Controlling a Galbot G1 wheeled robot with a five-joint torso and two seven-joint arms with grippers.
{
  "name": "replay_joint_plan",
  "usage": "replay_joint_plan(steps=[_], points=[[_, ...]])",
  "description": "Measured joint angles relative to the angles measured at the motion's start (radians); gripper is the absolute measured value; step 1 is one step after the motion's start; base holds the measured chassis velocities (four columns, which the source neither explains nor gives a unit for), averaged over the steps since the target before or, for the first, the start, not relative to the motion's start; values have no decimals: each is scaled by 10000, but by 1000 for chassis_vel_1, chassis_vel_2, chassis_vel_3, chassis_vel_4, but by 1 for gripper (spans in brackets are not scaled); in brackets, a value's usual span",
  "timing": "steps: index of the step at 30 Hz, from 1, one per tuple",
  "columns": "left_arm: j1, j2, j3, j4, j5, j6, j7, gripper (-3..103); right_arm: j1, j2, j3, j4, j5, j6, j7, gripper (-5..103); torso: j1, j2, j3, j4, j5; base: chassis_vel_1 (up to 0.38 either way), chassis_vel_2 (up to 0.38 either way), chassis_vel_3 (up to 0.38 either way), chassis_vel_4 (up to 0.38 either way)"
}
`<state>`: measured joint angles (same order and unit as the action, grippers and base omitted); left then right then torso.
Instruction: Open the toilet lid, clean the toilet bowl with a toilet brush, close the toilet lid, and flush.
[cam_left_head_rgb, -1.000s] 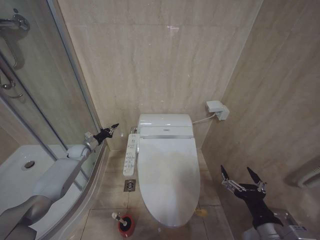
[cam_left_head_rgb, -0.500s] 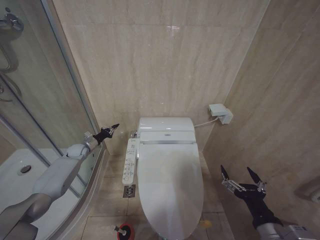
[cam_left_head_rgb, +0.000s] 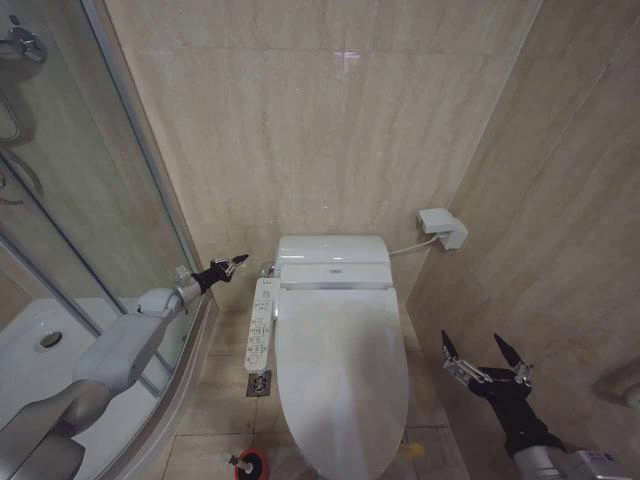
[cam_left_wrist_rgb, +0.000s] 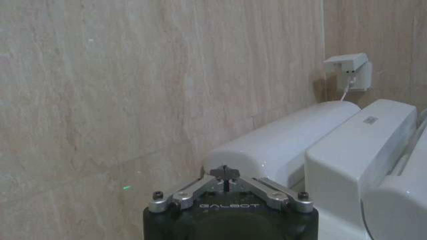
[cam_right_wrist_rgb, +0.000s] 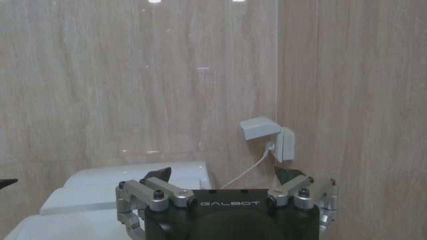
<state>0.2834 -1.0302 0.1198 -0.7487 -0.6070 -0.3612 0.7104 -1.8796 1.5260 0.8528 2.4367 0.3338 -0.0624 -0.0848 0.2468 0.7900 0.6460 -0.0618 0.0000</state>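
While lid down: toilet lid (cam_left_head_rgb: 340, 375) lying flat and closed over the toilet bowl (cam_left_head_rgb: 338, 455), long axis running from the wall toward the robot, white bidet-seat unit (cam_left_head_rgb: 333, 262) across its back against the tiled wall. Toilet brush (cam_left_head_rgb: 234, 461) standing in its red holder (cam_left_head_rgb: 251, 466) on the floor at the bottom edge of the head view, left of the bowl's front end, apart from it. Remote panel (cam_left_head_rgb: 261, 324) mounted along the left side of the seat, floor drain (cam_left_head_rgb: 259, 384) just below it.

Left gripper (cam_left_head_rgb: 233, 263) raised beside the glass shower wall (cam_left_head_rgb: 120, 180), pointing toward the left end of the bidet-seat unit, near it but touching nothing; jaws pressed together to a point, empty. From the left wrist, same gripper (cam_left_wrist_rgb: 227, 172) with tips meeting, bidet-seat unit (cam_left_wrist_rgb: 293, 145) just beyond.

Right gripper (cam_left_head_rgb: 484, 355) held low on the right, between the bowl and the side wall, well apart from the lid; jaws spread wide, nothing between them. From the right wrist, gripper (cam_right_wrist_rgb: 223, 175) spread the same way, facing the wall socket box (cam_right_wrist_rgb: 270, 135) with its cable, socket box (cam_left_head_rgb: 440, 226) also up on the right wall corner in the head view.
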Motion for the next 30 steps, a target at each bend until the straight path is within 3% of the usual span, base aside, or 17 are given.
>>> replay_joint_plan(steps=[30], points=[[-13,-90,-63,267,-42,-65,122,0,0,0,0,0,0,0,0,100,1,0,0,-3,0,-15,-19,14,14]])
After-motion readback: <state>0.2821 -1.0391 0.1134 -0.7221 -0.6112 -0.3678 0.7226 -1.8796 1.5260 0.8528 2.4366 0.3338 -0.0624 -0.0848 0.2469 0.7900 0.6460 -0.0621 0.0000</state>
